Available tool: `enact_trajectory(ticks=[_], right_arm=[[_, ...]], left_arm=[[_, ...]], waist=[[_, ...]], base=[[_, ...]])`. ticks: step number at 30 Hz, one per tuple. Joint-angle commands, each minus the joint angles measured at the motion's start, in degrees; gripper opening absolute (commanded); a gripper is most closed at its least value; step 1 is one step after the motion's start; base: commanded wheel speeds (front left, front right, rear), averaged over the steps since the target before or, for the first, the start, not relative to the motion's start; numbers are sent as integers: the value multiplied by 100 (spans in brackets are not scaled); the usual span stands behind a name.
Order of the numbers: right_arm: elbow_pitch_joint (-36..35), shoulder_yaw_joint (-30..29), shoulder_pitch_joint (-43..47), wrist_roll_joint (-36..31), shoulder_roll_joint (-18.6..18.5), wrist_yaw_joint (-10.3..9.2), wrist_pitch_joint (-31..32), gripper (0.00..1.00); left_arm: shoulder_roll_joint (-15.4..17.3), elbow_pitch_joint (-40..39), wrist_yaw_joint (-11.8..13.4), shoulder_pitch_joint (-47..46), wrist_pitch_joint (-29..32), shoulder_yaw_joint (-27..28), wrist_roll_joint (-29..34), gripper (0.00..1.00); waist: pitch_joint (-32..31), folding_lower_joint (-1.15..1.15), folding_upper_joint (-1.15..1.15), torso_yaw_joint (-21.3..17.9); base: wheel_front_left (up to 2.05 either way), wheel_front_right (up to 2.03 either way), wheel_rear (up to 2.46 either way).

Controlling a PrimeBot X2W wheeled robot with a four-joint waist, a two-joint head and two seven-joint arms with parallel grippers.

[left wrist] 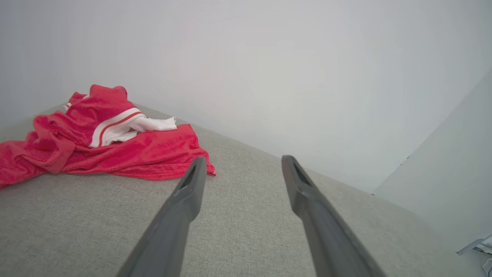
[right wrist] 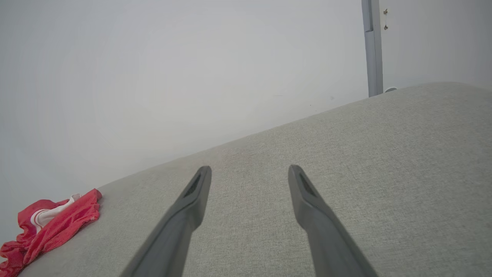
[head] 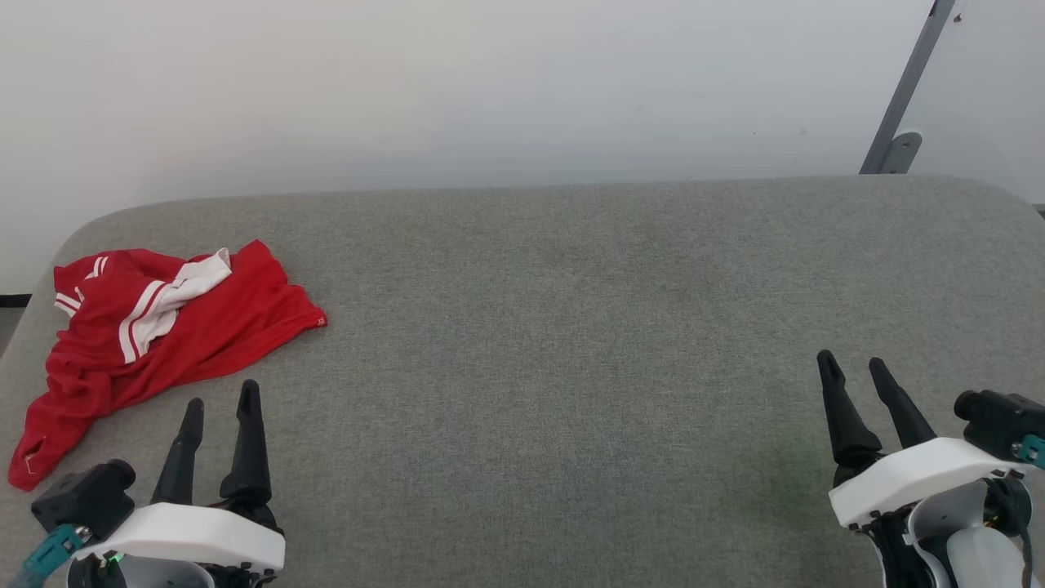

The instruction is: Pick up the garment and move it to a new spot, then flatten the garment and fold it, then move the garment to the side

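Head view | garment (head: 163, 327) bunched by grey surface (head: 571, 327) left edge | left end effector (head: 222, 393), right end effector (head: 850, 358) spread

The shirt (head: 163, 327) lies on the left end of the padded table (head: 571, 327). The left gripper (head: 222, 393) is just before it, the right gripper (head: 851, 358) well apart at the right.

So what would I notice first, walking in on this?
The red shirt, crumpled in a heap at the left of the grey cushioned top, jumps out. Then the left gripper just short of it and the right gripper at the lower right, both open and empty.
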Motion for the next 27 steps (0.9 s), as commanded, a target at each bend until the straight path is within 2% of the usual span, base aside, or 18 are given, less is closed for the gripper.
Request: enact_trajectory(ticks=[1, 27], right_arm=[[-44, 30, -80, -172, -43, 24, -58, 100], [-24, 163, -44, -1324, -122, 28, -300, 100]], left_arm=[[67, -80, -17, 41, -78, -17, 184, 100], [194, -243, 39, 169, -397, -164, 1198, 100]], waist=[[-2, 0, 0, -2], [-32, 0, 0, -20]], base=[[0, 0, 0], [0, 0, 0]])
